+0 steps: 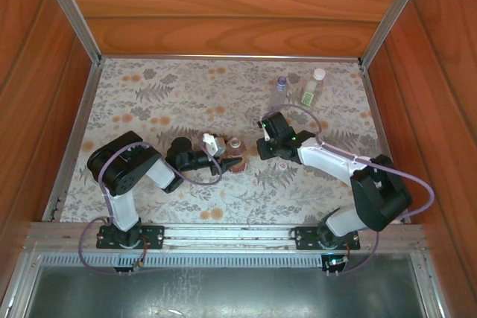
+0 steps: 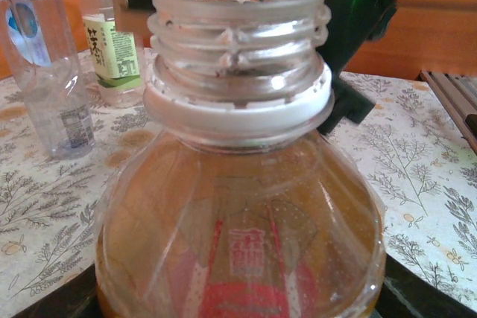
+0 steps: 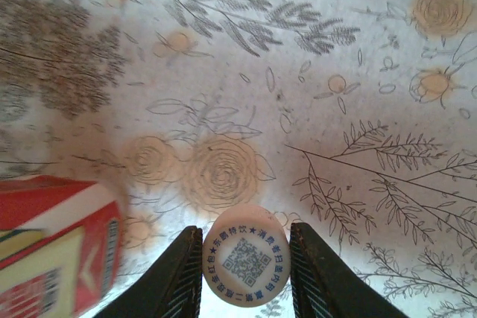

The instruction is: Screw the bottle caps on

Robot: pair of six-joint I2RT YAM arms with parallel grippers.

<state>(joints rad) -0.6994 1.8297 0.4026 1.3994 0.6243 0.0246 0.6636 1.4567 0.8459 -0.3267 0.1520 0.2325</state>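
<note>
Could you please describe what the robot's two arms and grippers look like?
The left arm and right arm have black joints, white links and looping pale purple cables. Green lights glow by the right wrist. The right gripper has black, ribbed fingers.

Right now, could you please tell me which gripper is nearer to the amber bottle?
Left. The left gripper is closed around the amber bottle high on its body. The right gripper sits just to the bottle's right, apart from it, holding a white cap.
</note>
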